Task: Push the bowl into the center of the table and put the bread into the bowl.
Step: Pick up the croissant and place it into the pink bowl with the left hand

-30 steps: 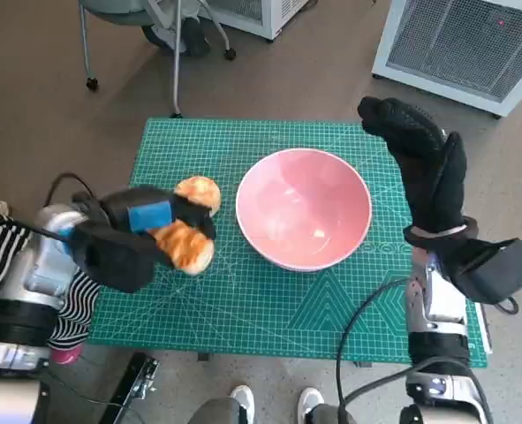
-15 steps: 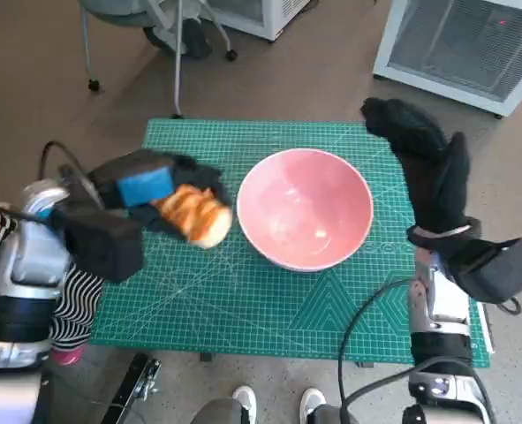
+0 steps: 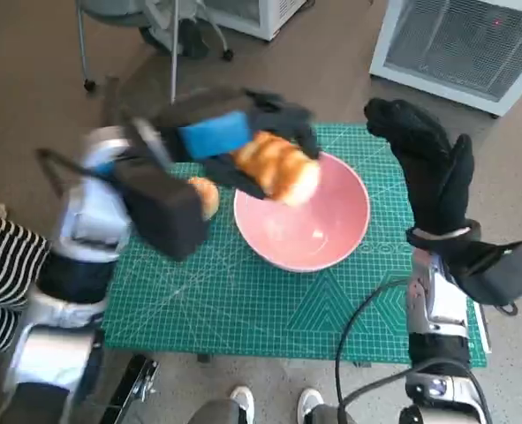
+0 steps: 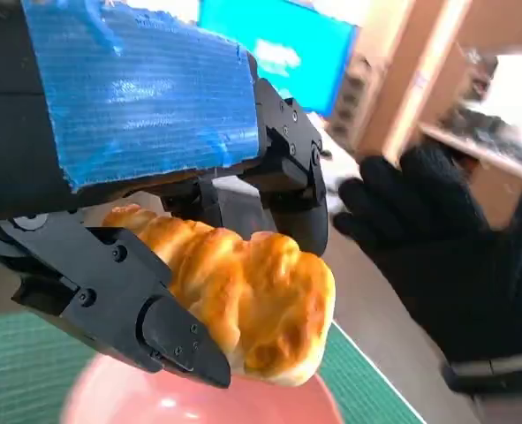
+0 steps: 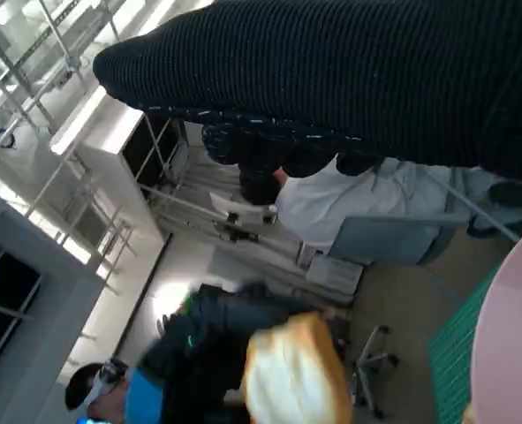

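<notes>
Left robot hand (image 3: 234, 141) clamps the bread (image 3: 278, 166) above the bowl (image 3: 303, 221) mid-frame; next, release. Right robot hand (image 3: 424, 168) is spread, empty.

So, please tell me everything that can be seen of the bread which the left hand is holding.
The bread is a golden-brown, glossy loaf with a ridged, braided-looking crust and a paler end. The left hand grips it between its black fingers in the air, above the far-left rim of the pink bowl. Only the hand touches it.
</notes>
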Tool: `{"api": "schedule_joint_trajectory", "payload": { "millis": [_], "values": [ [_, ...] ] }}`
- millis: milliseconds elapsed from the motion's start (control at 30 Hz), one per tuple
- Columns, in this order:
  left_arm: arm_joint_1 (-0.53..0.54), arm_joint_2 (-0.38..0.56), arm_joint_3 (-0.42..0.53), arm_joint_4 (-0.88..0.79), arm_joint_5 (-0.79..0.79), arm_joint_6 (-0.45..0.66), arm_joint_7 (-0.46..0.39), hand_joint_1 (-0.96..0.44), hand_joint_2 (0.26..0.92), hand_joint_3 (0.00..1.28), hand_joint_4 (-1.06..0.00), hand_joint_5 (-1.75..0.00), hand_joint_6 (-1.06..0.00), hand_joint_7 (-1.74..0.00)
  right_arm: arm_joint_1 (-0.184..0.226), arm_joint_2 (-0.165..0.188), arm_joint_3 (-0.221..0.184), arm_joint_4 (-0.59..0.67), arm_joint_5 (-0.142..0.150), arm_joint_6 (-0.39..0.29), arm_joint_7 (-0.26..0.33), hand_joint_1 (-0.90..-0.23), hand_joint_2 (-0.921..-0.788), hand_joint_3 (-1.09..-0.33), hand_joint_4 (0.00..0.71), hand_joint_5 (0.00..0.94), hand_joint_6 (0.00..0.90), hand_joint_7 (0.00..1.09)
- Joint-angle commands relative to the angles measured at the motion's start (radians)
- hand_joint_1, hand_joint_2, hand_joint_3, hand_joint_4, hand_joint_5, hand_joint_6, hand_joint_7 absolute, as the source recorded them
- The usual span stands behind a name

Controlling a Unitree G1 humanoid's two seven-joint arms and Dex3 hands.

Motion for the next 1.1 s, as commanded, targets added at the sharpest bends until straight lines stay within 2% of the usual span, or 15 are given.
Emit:
{"api": "schedule_joint_trajectory", "payload": {
  "millis": [33,333,633,700,767,833,867,900,967,1033,1100],
  "values": [
    [-0.061,-0.052,-0.049,0.130,0.030,-0.034,-0.003,0.00,0.920,0.09,-0.68,-1.21,-0.59,-1.17,0.035,-0.006,-0.008,-0.010,0.007,0.021,0.003,-0.705,-0.921,-0.688,0.176,0.003,0.067,0.43],
    [-0.140,-0.138,-0.113,0.366,0.093,-0.103,0.038,0.00,0.919,0.11,-0.67,-1.27,-0.56,-1.15,0.047,-0.012,-0.017,-0.030,0.003,0.033,-0.012,-0.710,-0.921,-0.669,0.180,0.003,0.087,0.43],
    [-0.210,-0.196,-0.159,0.564,0.168,-0.124,0.091,0.00,0.920,0.11,-0.66,-1.29,-0.56,-1.14,0.063,-0.008,-0.019,-0.063,-0.007,0.047,-0.034,-0.715,-0.921,-0.657,0.188,0.006,0.096,0.43],
    [-0.217,-0.202,-0.162,0.590,0.173,-0.123,0.092,0.00,0.920,0.12,-0.66,-1.29,-0.55,-1.17,0.065,-0.009,-0.019,-0.069,-0.008,0.051,-0.038,-0.715,-0.921,-0.656,0.189,0.006,0.096,0.43],
    [-0.221,-0.206,-0.161,0.611,0.172,-0.122,0.087,0.00,0.921,0.17,-0.60,-1.28,-0.48,-1.29,0.067,-0.009,-0.019,-0.074,-0.009,0.054,-0.043,-0.717,-0.921,-0.650,0.191,0.007,0.098,0.43],
    [-0.221,-0.207,-0.160,0.623,0.167,-0.119,0.075,-0.13,0.921,0.19,-0.53,-1.07,-0.48,-1.34,0.069,-0.009,-0.019,-0.082,-0.011,0.058,-0.049,-0.718,-0.921,-0.648,0.191,0.007,0.098,0.43],
    [-0.220,-0.207,-0.158,0.626,0.164,-0.116,0.068,-0.16,0.893,0.19,-0.48,-0.84,-0.43,-1.23,0.071,-0.009,-0.018,-0.086,-0.012,0.060,-0.051,-0.718,-0.921,-0.647,0.192,0.007,0.099,0.42],
    [-0.219,-0.205,-0.157,0.626,0.160,-0.114,0.058,-0.14,0.847,0.15,-0.41,-0.49,-0.37,-0.85,0.073,-0.009,-0.018,-0.090,-0.013,0.061,-0.054,-0.718,-0.921,-0.646,0.192,0.007,0.099,0.42],
    [-0.217,-0.202,-0.154,0.623,0.155,-0.110,0.042,-0.14,0.834,0.11,-0.38,-0.32,-0.35,-0.65,0.075,-0.009,-0.017,-0.094,-0.015,0.062,-0.058,-0.718,-0.921,-0.646,0.192,0.007,0.100,0.42],
    [-0.212,-0.195,-0.149,0.611,0.148,-0.105,0.026,-0.17,0.812,0.06,-0.31,-0.13,-0.30,-0.39,0.076,-0.010,-0.016,-0.097,-0.018,0.062,-0.062,-0.719,-0.921,-0.645,0.193,0.006,0.100,0.42],
    [-0.207,-0.184,-0.141,0.592,0.139,-0.100,0.008,-0.20,0.802,0.04,-0.25,-0.07,-0.27,-0.28,0.077,-0.011,-0.015,-0.098,-0.019,0.062,-0.064,-0.720,-0.921,-0.645,0.193,0.006,0.099,0.42]
  ]
}}
